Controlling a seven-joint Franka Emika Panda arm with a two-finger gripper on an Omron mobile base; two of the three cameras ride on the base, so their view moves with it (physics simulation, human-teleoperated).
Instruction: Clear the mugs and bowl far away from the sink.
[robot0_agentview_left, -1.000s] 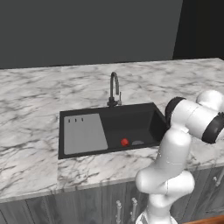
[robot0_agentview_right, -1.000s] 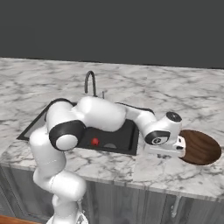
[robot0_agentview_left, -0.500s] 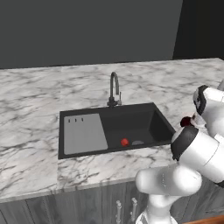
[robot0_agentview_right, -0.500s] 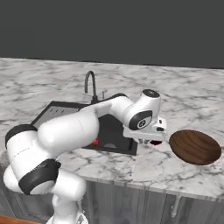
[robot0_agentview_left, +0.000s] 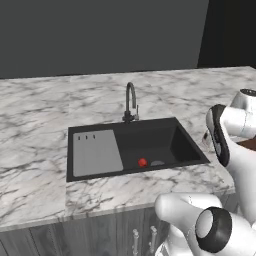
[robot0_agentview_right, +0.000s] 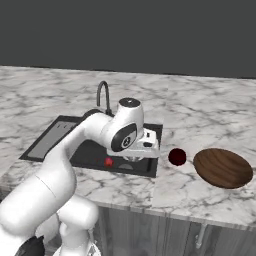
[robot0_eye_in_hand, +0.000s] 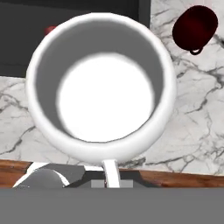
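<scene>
One mug (robot0_eye_in_hand: 103, 85) in lifted hand (robot0_agentview_right: 142, 150)

Small red ball (robot0_agentview_left: 142, 162); marble counter (robot0_agentview_left: 40, 115).

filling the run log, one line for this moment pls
gripper: shut on white mug | position: above counter edge by sink | dark red mug: counter, beside brown bowl
</scene>
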